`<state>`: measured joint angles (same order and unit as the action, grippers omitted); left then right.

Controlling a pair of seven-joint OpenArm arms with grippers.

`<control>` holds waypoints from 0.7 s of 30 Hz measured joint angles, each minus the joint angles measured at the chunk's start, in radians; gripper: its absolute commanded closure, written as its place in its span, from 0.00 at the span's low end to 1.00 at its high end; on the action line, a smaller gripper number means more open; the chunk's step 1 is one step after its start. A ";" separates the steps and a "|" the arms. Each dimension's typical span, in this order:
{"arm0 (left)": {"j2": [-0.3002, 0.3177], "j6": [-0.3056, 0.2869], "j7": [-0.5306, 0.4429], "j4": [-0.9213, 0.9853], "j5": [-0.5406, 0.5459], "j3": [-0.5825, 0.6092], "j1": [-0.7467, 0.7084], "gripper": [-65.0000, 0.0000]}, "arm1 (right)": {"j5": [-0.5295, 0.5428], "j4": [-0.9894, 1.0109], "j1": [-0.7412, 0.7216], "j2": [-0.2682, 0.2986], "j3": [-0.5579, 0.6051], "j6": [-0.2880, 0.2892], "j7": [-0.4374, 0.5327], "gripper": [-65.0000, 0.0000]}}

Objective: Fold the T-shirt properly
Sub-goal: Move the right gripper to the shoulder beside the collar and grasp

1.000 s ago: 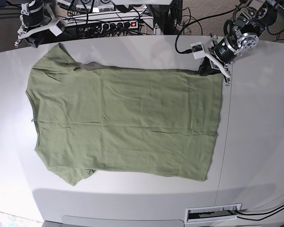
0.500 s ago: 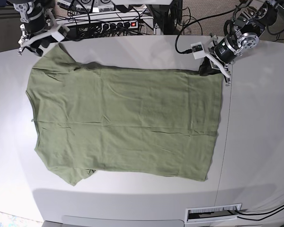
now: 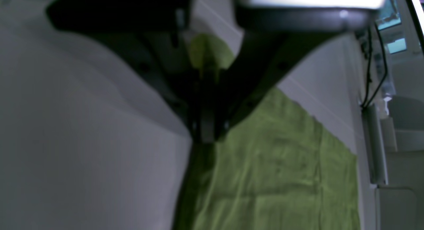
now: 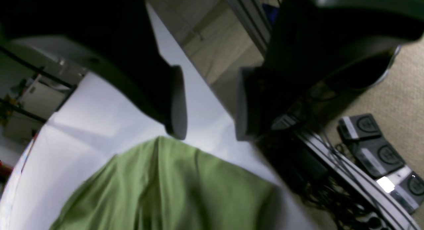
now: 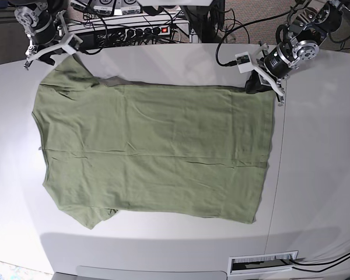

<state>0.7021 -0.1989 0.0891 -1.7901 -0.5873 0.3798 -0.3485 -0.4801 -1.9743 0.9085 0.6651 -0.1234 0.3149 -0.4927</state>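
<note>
So my T-shirt [image 5: 149, 140] is a plain sage green one, lying pretty flat across the white table [image 5: 315, 175], one long crease running over the middle, top left corner kinda bunched, lower left bit sticking out.

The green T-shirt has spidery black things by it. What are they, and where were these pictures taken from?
They are a robot's two arms, each ending in a gripper, a pinching hand. One picture looks down at the whole table. The other two come from cameras on the arms' wrists, looking past the fingers.

A green T-shirt lies there, spread out. The left gripper, at the upper right in the big view, is closed on the shirt's edge. The right gripper, at the upper left, is open beside a corner of the shirt and holds nothing.
</note>
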 measured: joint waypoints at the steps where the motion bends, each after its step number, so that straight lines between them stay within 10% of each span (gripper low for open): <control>1: 0.001 0.000 0.000 0.000 0.000 0.000 0.000 1.00 | 0.002 0.016 -0.016 0.000 0.000 0.000 0.002 0.61; 21: 0.022 0.000 0.004 0.001 -0.004 0.000 0.000 1.00 | -0.083 0.269 -0.321 0.014 0.181 -0.082 0.051 0.61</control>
<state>0.7238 -0.1993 0.0933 -1.7889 -0.5911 0.3798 -0.3485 -0.5632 -1.7050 0.5873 0.6788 0.0574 0.2325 -0.4416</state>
